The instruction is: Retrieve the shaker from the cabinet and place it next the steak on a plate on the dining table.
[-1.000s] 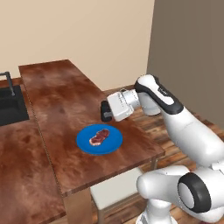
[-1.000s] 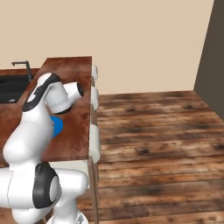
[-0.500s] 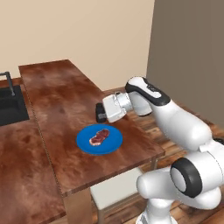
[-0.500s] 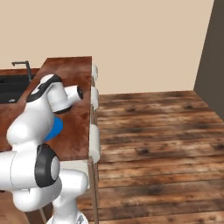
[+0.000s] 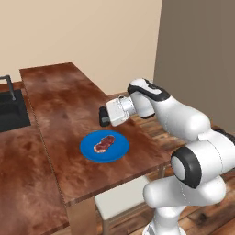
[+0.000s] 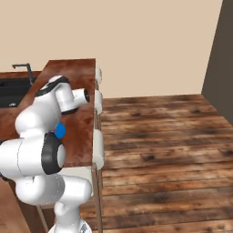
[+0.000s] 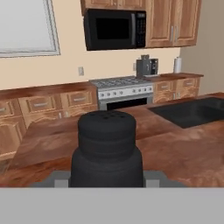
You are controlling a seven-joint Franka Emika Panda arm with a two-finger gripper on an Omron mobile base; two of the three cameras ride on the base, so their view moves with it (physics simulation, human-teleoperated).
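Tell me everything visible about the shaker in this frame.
The shaker is a small black cylinder, matte and ribbed, with a narrower cap whose flat top has tiny holes. It is clamped in the gripper, carried in the air over the dining table just beyond the blue plate, touching nothing else.

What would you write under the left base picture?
Gripper holding the black shaker above the table, beside the blue plate with steak.

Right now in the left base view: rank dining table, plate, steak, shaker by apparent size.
1. dining table, by far the largest.
2. plate, the blue disc.
3. steak and shaker, look about alike; the shaker is held above the table in the end effector and partly hidden, so I won't rank them.
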